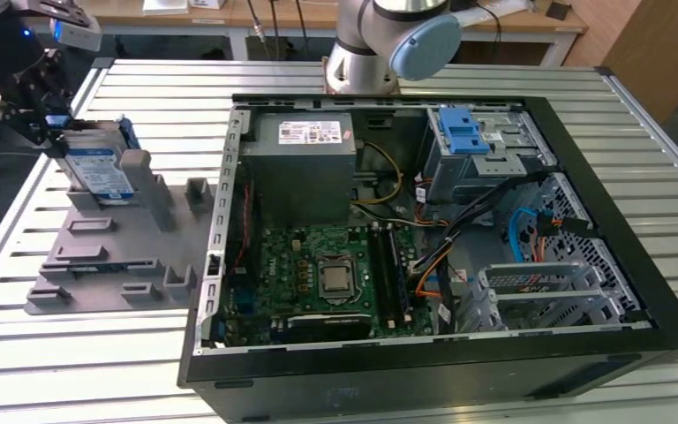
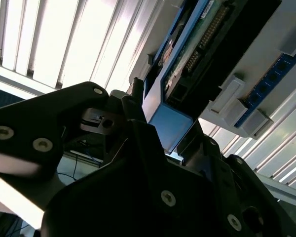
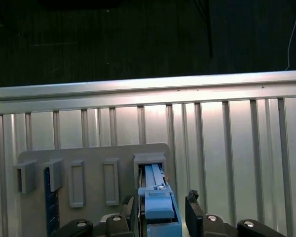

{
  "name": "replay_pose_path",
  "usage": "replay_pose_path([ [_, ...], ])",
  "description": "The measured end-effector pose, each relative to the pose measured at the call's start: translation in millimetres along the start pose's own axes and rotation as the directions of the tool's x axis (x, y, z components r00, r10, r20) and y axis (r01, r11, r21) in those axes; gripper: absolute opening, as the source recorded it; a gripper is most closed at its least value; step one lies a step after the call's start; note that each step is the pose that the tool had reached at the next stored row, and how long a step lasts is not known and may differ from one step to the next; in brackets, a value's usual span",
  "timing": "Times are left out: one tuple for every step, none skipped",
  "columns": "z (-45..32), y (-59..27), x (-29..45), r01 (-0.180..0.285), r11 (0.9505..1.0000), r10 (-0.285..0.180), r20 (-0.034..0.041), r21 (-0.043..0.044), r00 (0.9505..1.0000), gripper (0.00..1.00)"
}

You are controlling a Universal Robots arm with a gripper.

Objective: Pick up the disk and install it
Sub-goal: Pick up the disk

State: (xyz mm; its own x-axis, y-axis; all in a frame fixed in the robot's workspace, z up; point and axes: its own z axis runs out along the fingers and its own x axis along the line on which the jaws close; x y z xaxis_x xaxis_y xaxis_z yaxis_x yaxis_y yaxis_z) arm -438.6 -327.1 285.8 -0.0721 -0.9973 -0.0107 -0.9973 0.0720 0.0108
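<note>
Slatted metal table (image 1: 92, 353) under everything, desks along the far side. At the exterior view's left you have the arm's wrist (image 1: 15, 62) hanging over the table's left edge, pointing straight down, with the gripper (image 1: 56, 132) at the top far corner of the disk (image 1: 95, 172). The disk stands upright on its edge in a slot of the grey fixture plate (image 1: 103, 265), blue carrier outward, white-and-blue label facing near.

In the first wrist view the gripper (image 3: 162, 211) sits around the blue carrier end of the disk (image 3: 158, 195), which is seated in the plate's slot (image 3: 149, 159). In the second wrist view that carrier end (image 2: 170, 123) lies right against the gripper body. You cannot tell whether the gripper is clamped on it or just set around it.

Just right of the plate is the open black computer case (image 1: 433, 380), lying on its side. Inside it are a grey power supply (image 1: 304, 172) at the far left, the green motherboard (image 1: 315, 274) nearer, a blue latch strip (image 1: 462, 132) at the far right and a metal drive cage (image 1: 539, 291) near right. The arm's base (image 1: 360, 62) stands behind the case on the far side, with a blue-capped joint (image 1: 427, 44) just to its right.
</note>
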Motion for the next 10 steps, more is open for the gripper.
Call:
replay_pose_path([
  [-0.5,0.0,0.0,0.0,1.0,0.0,0.0,0.0,1.0,0.52],
  [-1.3,0.0,0.0,0.0,1.0,0.0,0.0002,0.0003,1.0,0.52],
  [-1.8,0.0,0.0,0.0,1.0,0.0,0.0,0.0002,1.0,0.45],
  [-2.2,0.0,0.0,0.0,1.0,0.0,-0.0003,0.0003,1.0,0.45],
  [-2.3,-0.1,0.0,0.0,1.0,0.0,-0.0014,0.0006,1.0,0.38],
  [-2.4,0.0,0.0,0.0,1.0,0.0,-0.0022,0.0006,1.0,0.38],
  [-2.4,0.0,0.0,0.0,1.0,0.0,-0.0025,0.0006,1.0,0.38],
  [-2.5,0.0,0.0,0.0,1.0,0.0,-0.0026,0.0005,1.0,0.38],
  [-2.5,0.0,0.0,0.0,1.0,0.0,-0.0028,0.0004,1.0,0.38],
  [-2.5,0.0,0.0,0.0,1.0,0.0,-0.0028,0.0004,1.0,0.38],
])
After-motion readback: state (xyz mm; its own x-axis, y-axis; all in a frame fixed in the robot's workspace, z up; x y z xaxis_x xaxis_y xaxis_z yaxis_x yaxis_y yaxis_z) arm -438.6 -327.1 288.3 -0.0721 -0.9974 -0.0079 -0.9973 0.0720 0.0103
